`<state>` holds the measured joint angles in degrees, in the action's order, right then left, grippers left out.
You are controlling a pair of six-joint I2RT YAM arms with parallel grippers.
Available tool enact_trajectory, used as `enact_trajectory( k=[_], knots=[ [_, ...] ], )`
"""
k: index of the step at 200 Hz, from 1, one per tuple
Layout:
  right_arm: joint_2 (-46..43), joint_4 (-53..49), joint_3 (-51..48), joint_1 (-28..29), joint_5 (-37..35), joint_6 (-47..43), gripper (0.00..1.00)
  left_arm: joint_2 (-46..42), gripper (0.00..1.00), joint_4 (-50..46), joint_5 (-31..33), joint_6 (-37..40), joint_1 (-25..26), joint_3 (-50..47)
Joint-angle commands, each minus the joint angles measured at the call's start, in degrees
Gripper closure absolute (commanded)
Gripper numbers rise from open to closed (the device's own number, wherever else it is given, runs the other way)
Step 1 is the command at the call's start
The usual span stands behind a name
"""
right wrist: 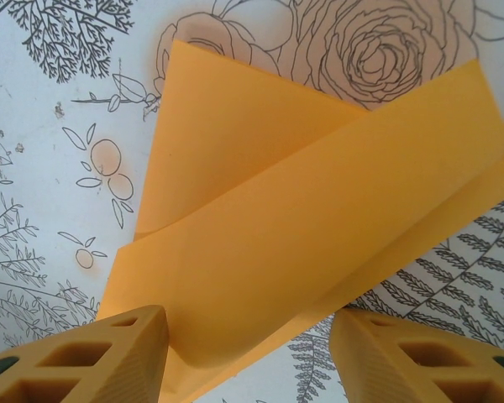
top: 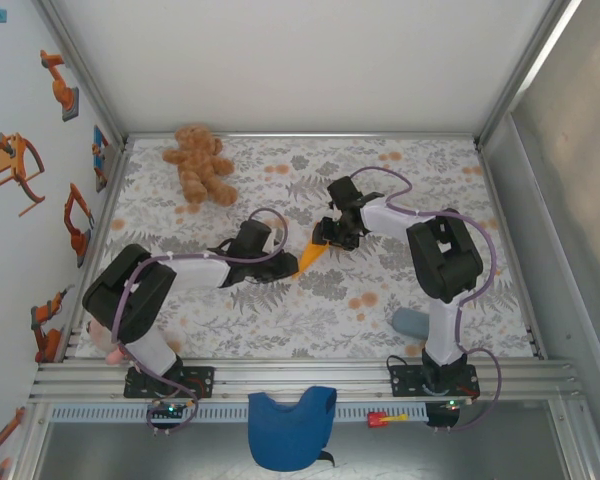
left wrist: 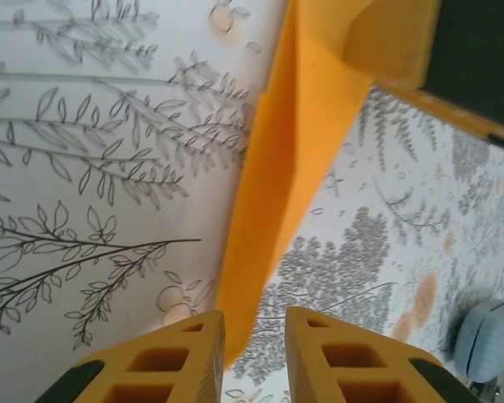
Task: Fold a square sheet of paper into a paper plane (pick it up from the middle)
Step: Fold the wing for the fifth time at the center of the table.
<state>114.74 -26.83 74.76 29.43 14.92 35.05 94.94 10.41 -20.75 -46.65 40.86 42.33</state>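
Note:
The orange sheet of paper (top: 310, 256) lies on the flowered table as a narrow pointed dart, between the two grippers. In the left wrist view its pointed tip (left wrist: 294, 168) reaches down between my left gripper's (left wrist: 254, 317) fingers and rests against the left one; the jaws stand slightly apart, so it is open. The right gripper's finger (left wrist: 386, 42) sits over the far end. In the right wrist view the folded paper (right wrist: 302, 227) shows layered flaps, the upper one curling up. My right gripper (right wrist: 248, 315) is open and straddles its wide end.
A brown teddy bear (top: 202, 165) sits at the back left. A grey-blue round object (top: 412, 322) lies near the right arm's base. A blue cloth (top: 290, 425) and a small red item (top: 385, 419) lie on the front rail.

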Motion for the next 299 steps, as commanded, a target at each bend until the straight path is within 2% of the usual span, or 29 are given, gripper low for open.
enact_trajectory(
  k=[1, 44, 82, 139, 256, 299],
  knots=[
    [9.03, 0.99, -3.43, 0.7, -4.51, -1.15, 0.44, -2.81, 0.75, -3.37, 2.36, 2.27, 0.15, 2.44],
    [9.54, 1.08, -3.44, 0.63, -4.0, -1.25, 0.43, 1.58, 0.84, 3.6, -4.76, -0.14, 0.26, 5.09],
    [9.91, 1.08, -3.5, 0.63, -3.5, -1.15, 0.43, 6.17, 0.88, 5.18, -6.98, -1.55, 0.25, 8.52],
    [9.85, 1.08, -3.59, 0.63, -2.99, -1.12, 0.43, 10.86, 0.91, 3.56, -6.43, -3.67, 0.0, 10.27],
    [10.58, 0.99, -3.93, 0.64, -3.05, -1.37, 0.44, 13.87, 0.93, 2.91, -5.58, -5.64, -0.53, 9.97],
    [10.84, 1.08, -4.04, 0.63, -3.32, -1.47, 0.48, 14.64, 0.94, 3.03, -6.24, -5.91, -0.59, 9.67]
  ],
)
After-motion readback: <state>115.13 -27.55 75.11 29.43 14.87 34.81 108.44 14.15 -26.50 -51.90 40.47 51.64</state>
